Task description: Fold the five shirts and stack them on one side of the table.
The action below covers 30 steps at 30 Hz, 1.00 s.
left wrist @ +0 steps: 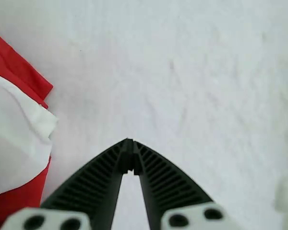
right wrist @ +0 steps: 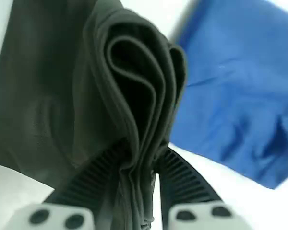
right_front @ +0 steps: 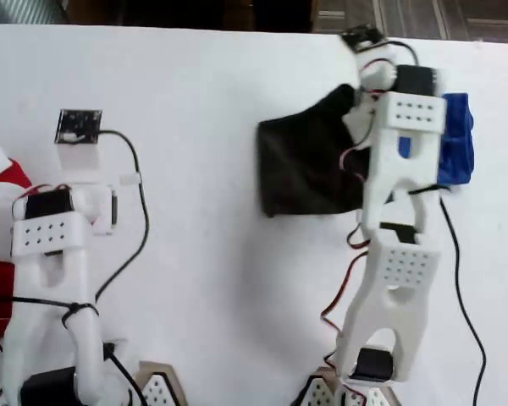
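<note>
A black shirt (right_front: 309,161) hangs folded over the white table (right_front: 203,101), right of centre. My right gripper (right wrist: 141,160) is shut on a bunched edge of the black shirt (right wrist: 134,91), lifting its layers. A blue shirt (right_front: 457,139) lies just right of that arm, partly under it, and appears beside the black folds as blue shirt (right wrist: 230,91). At the left edge sits a red and white shirt (right_front: 0,182). My left gripper (left wrist: 129,160) is shut with nothing in it, over bare table next to the red and white shirt (left wrist: 14,139).
Black cables (right_front: 135,211) trail from the left arm across the table. Red and black wires (right_front: 343,288) hang beside the right arm. The arm bases (right_front: 157,389) stand at the near edge. Bare table spreads between the two arms.
</note>
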Available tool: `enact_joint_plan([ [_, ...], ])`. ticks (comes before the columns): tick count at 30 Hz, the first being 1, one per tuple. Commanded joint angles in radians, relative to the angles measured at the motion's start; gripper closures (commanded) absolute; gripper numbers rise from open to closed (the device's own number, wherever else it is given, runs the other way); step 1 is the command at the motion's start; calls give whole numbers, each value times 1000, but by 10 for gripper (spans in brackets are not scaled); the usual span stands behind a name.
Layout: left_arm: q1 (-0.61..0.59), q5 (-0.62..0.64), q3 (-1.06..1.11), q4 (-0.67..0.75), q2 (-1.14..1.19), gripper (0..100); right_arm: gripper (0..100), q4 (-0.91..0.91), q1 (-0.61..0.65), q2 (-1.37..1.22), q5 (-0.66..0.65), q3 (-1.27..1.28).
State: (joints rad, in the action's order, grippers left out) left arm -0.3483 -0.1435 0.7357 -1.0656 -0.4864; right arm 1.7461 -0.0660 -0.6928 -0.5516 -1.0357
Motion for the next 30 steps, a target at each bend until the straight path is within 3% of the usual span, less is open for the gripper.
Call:
enact_joint_plan([
  [1, -6, -8, 4, 25, -31, 973, 979, -38, -65, 90, -74, -109],
  [18, -6, -8, 4, 21, -31, 973, 979, -424, -317, -84, -252, -146],
  [30, -6, -8, 4, 17, -31, 973, 979, -665, -357, -225, -255, -146],
])
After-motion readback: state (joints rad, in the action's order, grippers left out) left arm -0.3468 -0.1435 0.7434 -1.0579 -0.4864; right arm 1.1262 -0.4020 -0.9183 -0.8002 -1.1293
